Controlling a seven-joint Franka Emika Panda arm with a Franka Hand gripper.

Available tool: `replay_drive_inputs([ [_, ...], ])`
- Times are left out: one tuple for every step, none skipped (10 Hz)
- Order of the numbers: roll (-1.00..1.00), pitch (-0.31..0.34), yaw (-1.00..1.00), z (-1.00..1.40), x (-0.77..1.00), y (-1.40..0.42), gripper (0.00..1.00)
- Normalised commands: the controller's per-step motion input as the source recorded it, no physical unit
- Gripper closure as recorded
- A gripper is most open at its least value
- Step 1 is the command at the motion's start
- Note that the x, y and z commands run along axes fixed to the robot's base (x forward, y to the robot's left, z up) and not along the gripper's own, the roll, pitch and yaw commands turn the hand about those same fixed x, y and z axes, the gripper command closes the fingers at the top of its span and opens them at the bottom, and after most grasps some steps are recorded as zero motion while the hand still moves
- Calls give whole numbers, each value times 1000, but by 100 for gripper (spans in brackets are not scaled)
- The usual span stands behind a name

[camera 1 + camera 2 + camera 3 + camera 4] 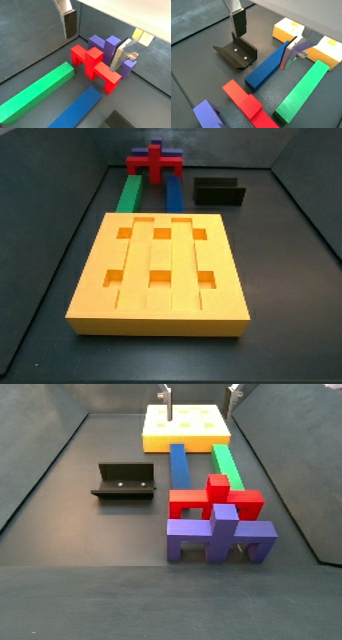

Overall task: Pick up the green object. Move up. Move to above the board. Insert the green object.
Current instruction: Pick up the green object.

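In a side view, the fixture (127, 482) is seen standing at the left. The blue bar (178, 463) lies beside the green object (230, 466) on the floor, both running from the board (186, 426) toward the red piece (215, 498) and purple piece (218, 536). The pincer (266, 40) is spread wide, empty, hung above the bars.

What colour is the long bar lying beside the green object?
Blue, clearest in a side view, beside the green object. The gripper hangs above it.
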Motion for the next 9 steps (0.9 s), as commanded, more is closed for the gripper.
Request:
replay_drive_inputs([
  [-39,0,0,-63,0,0,0],
  [0,0,0,0,0,-31,0],
  [-93,-71,54,-251,-40,-380,0],
  [-140,-173,0,-486,-423,-583,0],
  [-164,-133,0,-594,-280,-717,0],
  [-17,-156,0,-789,-369,-737,0],
  [0,-157,0,-717,-460,-560,0],
  [81,-133,0,-694,-429,-417,0],
  [136,-94,0,-766,-411,-220,0],
])
